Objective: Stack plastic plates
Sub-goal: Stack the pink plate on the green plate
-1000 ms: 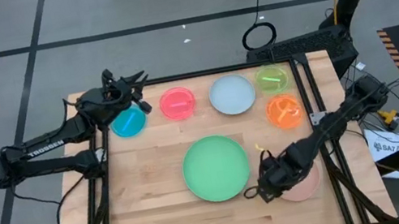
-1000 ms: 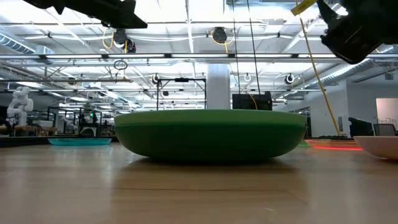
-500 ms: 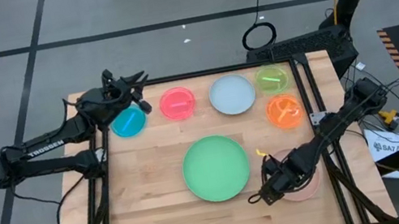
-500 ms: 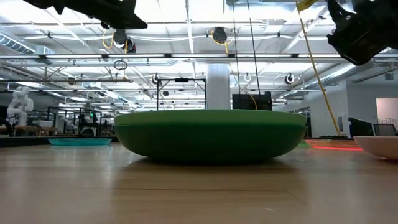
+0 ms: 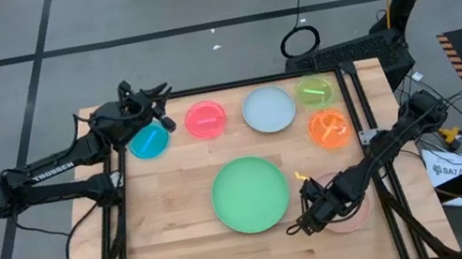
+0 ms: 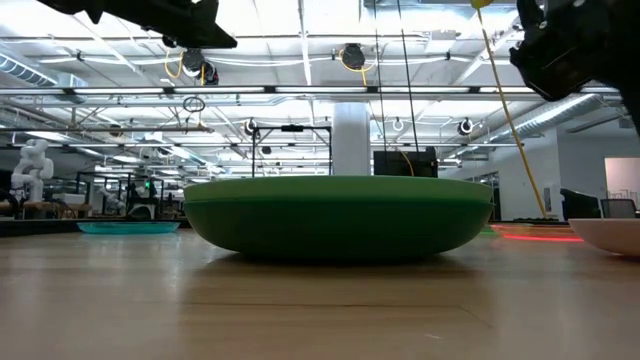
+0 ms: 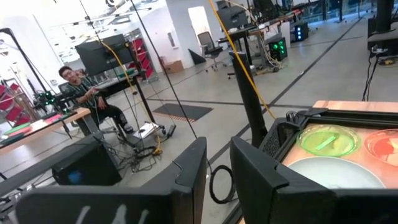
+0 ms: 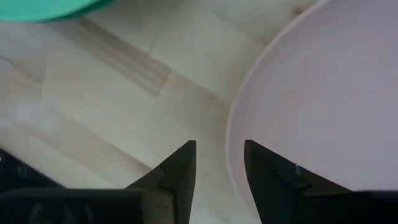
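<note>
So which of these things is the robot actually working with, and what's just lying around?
For the job:
large green plate
pale pink plate, right gripper over its rim
blue, pink-red, light blue, yellow-green, orange plates

Just around:
cable loop on floor
seated person

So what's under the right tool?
The pale pink plate: the right tool hangs open over its rim, one finger on each side. The arm covers much of the plate from above.

I count seven plates: one big green (image 5: 250, 194), one big pink (image 5: 357, 210), one pale blue (image 5: 268, 109), and four small — blue (image 5: 149, 142), red (image 5: 205, 120), yellow-green (image 5: 315, 91), orange (image 5: 329, 127).
</note>
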Controlling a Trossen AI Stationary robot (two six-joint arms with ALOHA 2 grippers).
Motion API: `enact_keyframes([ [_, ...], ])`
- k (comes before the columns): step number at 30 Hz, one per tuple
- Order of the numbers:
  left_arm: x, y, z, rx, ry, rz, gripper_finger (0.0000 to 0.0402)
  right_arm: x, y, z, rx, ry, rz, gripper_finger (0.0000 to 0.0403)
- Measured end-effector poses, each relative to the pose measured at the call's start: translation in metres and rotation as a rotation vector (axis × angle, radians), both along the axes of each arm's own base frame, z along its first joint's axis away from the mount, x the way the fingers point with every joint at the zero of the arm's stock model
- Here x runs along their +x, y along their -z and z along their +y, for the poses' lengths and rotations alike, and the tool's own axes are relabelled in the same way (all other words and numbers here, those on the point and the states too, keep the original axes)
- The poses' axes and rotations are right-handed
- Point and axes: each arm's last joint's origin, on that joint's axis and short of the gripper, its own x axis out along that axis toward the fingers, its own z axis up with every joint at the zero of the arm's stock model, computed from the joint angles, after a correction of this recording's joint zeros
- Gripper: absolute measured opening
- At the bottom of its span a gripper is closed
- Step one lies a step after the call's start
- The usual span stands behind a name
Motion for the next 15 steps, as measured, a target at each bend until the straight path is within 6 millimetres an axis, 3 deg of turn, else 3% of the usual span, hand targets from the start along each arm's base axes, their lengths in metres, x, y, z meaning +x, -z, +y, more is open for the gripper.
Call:
enact_keyframes([
  [15, 0.0001, 0.0001, -0.0001, -0.005, 0.001, -0.003, 0.0081, 0.0073, 0.0080, -0.0010, -0.012, -0.045, -0.007, 0.0128],
])
